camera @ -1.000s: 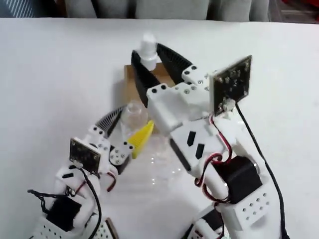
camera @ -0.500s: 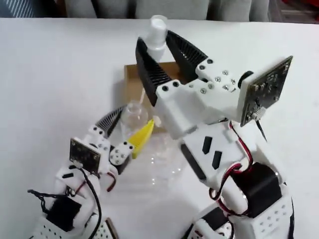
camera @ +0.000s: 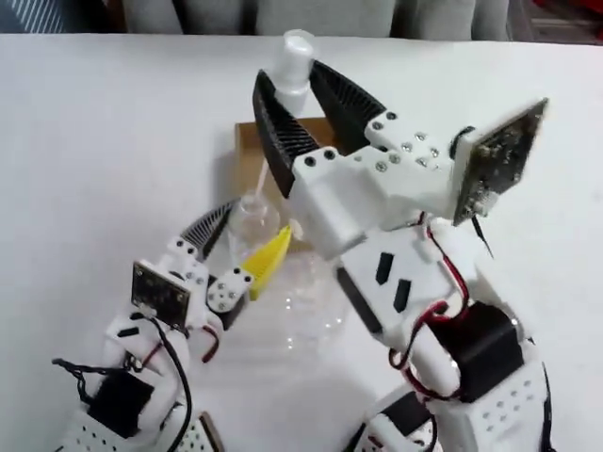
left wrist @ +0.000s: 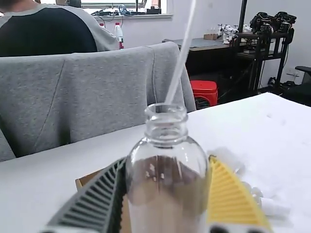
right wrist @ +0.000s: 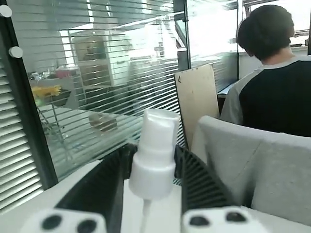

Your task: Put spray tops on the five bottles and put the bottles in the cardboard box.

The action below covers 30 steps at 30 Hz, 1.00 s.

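A clear bottle [camera: 252,218] stands upright with my left gripper [camera: 252,228] shut on its body, one dark finger and one yellow finger [left wrist: 232,198] on either side. In the left wrist view the bottle [left wrist: 165,170] has an open neck, and a thin white tube [left wrist: 181,53] dips into it. High above the bottle, my right gripper [camera: 293,80] is shut on a white spray top [camera: 295,56]. The spray top [right wrist: 155,153] sits between black fingers [right wrist: 201,184], its tube hanging down. The cardboard box [camera: 249,153] lies just beyond the bottle, partly hidden by the right arm.
More clear bottles [camera: 311,303] lie on the table between the two arms. Loose white spray tops [left wrist: 265,206] rest on the table beside the held bottle. Grey chair backs [left wrist: 87,92] line the far table edge.
My right gripper has lifted the spray top up and away from the bottle, baring the long tube. In the last half second it barely shifted. The left arm stayed still.
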Each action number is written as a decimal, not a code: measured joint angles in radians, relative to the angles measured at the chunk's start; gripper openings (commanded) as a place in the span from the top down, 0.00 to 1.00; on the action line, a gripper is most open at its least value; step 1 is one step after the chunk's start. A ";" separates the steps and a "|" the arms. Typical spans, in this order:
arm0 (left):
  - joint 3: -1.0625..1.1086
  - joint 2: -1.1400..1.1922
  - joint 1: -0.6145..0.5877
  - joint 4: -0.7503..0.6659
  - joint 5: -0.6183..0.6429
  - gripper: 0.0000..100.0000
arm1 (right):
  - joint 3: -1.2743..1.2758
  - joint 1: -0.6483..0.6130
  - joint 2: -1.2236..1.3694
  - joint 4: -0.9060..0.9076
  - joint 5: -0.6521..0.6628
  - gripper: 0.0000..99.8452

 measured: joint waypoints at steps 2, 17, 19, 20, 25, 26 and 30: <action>0.000 0.000 0.000 0.000 0.000 0.98 | 0.020 0.000 0.000 -0.008 0.000 0.99; 0.000 0.000 0.000 0.000 0.000 0.98 | 0.199 -0.008 -0.003 0.018 -0.006 0.85; 0.000 0.000 0.000 0.000 0.000 0.98 | 0.218 -0.032 -0.015 0.046 -0.011 0.80; 0.000 0.000 0.000 0.000 0.000 0.98 | 0.222 -0.048 -0.025 0.057 -0.011 0.79; 0.000 0.000 0.000 0.000 0.000 0.98 | 0.224 -0.060 -0.061 0.060 -0.011 0.83; 0.000 0.000 0.000 0.000 0.000 0.98 | 0.224 -0.060 -0.069 0.060 -0.011 0.84; 0.000 0.000 0.000 0.000 0.000 0.98 | 0.222 -0.064 -0.107 0.060 -0.011 0.91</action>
